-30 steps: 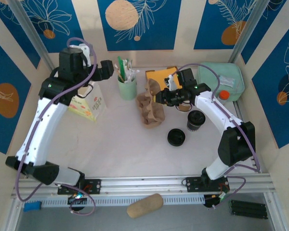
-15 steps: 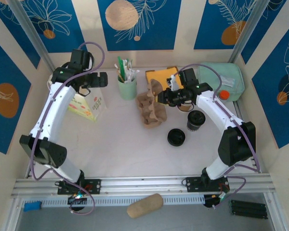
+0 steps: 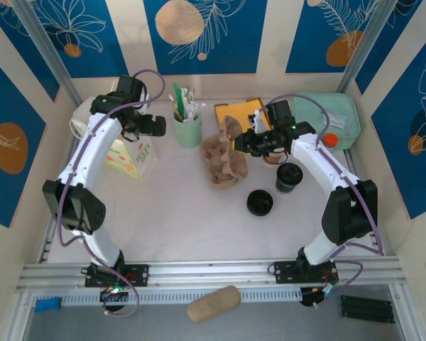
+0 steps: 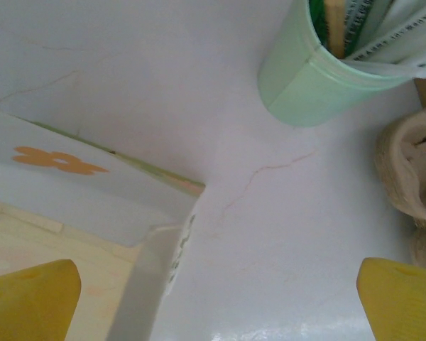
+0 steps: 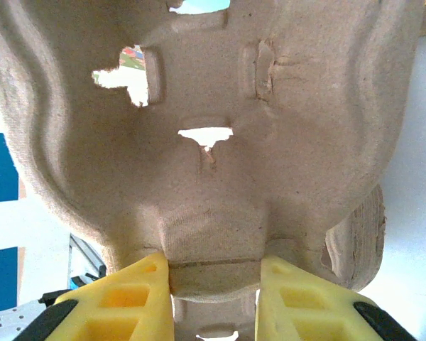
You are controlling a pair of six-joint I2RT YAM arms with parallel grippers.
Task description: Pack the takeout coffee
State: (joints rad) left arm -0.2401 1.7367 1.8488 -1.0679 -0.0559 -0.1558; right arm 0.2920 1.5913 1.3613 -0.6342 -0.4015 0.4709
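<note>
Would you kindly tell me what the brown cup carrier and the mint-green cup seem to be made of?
The cup carrier looks like moulded paper pulp, matt and raw: fibrous, speckled tan surface, ragged edges at its holes. The mint-green cup seems plastic: smooth, softly glossy, with a moulded rim band; painted metal cannot be excluded.

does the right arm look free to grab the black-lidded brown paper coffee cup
Probably not: the right end effector is shut on a brown moulded-pulp cup carrier, though the coffee cup stands nearby.
</note>
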